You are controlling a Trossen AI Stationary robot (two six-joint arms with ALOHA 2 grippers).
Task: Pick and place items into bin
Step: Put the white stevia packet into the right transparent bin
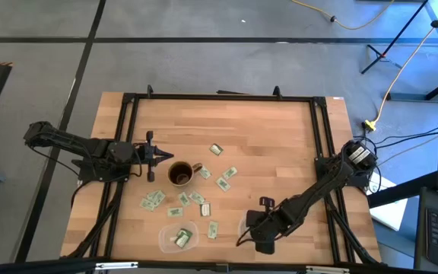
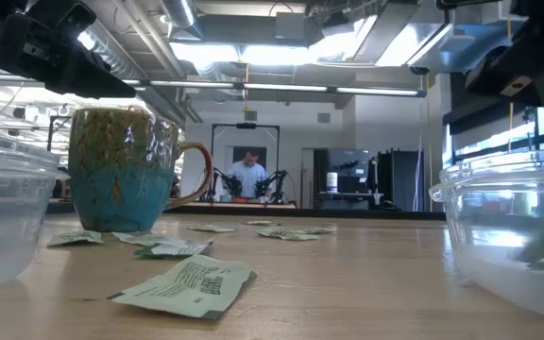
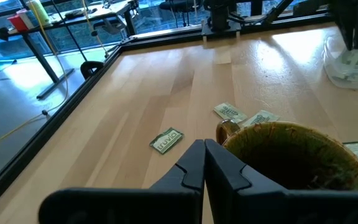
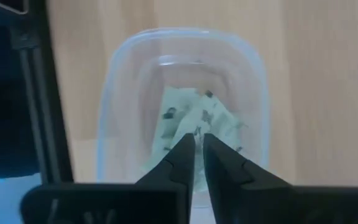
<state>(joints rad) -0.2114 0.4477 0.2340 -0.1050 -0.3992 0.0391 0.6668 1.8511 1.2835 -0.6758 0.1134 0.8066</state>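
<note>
Over at the near right part of the pale wooden table (image 1: 280, 129), the right gripper (image 4: 196, 138) hangs above a clear plastic bin with round corners (image 4: 114, 93). Its jaws are open just a crack and hold nothing. A few pale green and white flat paper packets lie in the bin right under the tips. More packets like them lie loose around the brown mug (image 1: 179, 174) in the middle. The closest loose packet (image 1: 212, 228) sits just beside this bin, toward the left arm's side. Its long side seems to point from the front of the table to the back. The right arm is nearer to it, so I think that arm should go. The left gripper (image 3: 202, 144) waits beside the mug, clenched tight on nothing.
</note>
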